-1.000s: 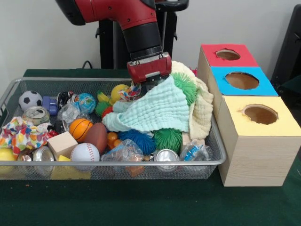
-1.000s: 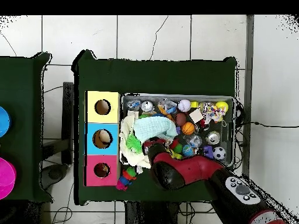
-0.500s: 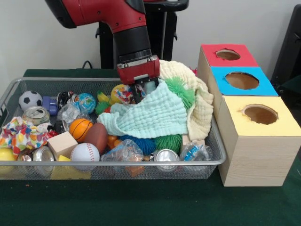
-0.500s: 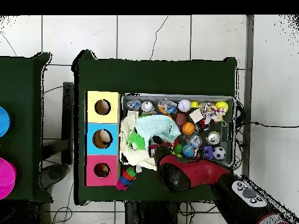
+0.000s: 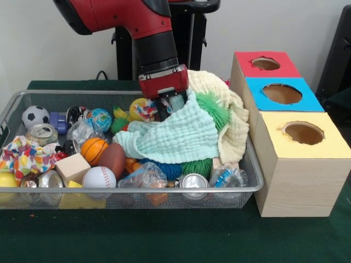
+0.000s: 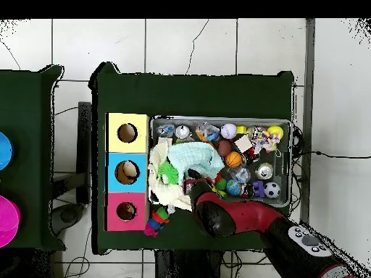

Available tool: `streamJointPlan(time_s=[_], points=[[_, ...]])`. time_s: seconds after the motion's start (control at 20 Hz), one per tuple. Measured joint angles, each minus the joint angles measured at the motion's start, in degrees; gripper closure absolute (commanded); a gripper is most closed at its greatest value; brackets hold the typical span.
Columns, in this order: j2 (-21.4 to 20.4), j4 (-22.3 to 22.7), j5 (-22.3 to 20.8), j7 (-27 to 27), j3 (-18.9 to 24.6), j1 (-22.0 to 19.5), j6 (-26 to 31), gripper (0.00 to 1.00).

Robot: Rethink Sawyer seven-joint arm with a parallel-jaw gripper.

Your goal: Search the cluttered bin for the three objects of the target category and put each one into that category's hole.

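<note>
My gripper [image 5: 170,105] hangs over the middle of the wire bin [image 5: 137,190], shut on the top corner of a mint-green cloth [image 5: 173,137]. The cloth drapes down from the fingers over a blue spiky ball [image 5: 164,167] and other toys. A green spiky ball [image 5: 211,107] and a cream cloth [image 5: 233,129] lie just right of the gripper. The red [image 5: 266,63], blue [image 5: 281,93] and yellow [image 5: 303,132] hole boxes stand right of the bin. In the overhead view the arm [image 6: 224,217] hides the gripper, and the mint-green cloth [image 6: 192,156] shows beside it.
The bin's left half holds a baseball [image 5: 99,177], basketball [image 5: 94,150], brown football [image 5: 113,159], soccer ball [image 5: 35,116], cans [image 5: 41,133], a wooden block [image 5: 72,167] and a patterned cloth [image 5: 24,153]. A spiky toy [image 6: 156,221] lies on the table outside the bin by the red box [image 6: 127,211].
The gripper has moved left in the front view, dragging the mint-green cloth with it. This uncovered more of the green spiky ball and cream cloth. It barely shifted in the last half second.
</note>
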Motion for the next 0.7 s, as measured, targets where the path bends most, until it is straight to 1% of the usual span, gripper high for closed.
streamJointPlan(time_s=[0.1, 0.45, 0.7], points=[[-0.2, 0.4, 0.8, 0.0, 0.2, 0.0, 0.0, 0.00], [-2.7, 3.7, 5.5, 0.0, 2.2, -0.3, 0.4, 0.00], [-6.7, 7.1, 9.3, 0.0, 2.8, -0.4, 1.9, 0.00]])
